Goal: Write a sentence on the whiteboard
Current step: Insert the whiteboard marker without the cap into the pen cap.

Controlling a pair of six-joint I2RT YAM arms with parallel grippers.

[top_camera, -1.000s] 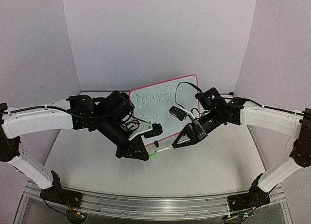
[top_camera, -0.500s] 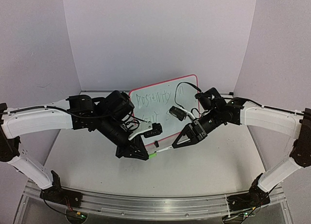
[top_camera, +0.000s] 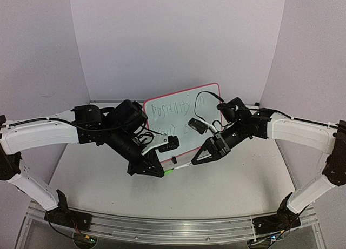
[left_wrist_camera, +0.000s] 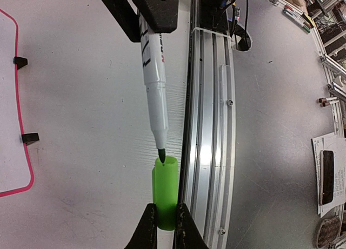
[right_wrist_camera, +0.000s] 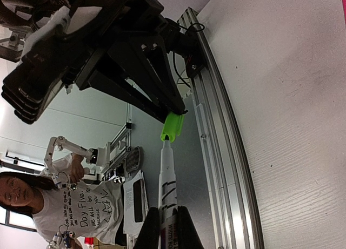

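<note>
The right hand (right_wrist_camera: 165,233) is gripping the marker (left_wrist_camera: 153,60), its tip seemingly sitting at the mouth of the green cap (left_wrist_camera: 165,189) that the left hand (left_wrist_camera: 166,227) is pinching, axes lining up. The whiteboard (top_camera: 184,106) is sitting just behind them.

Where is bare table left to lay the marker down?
Crowded: the middle before the whiteboard, where left gripper with cap meets right gripper with marker. Free: the table between them and the near rail, left to right.

At frame centre, on the tabletop (top_camera: 97,173): whiteboard (top_camera: 181,93), white, rounded corners, red-pink rim, set askew. Across its upper face, sentence (top_camera: 173,109) in thin green capitals, lower line partly hidden.
</note>
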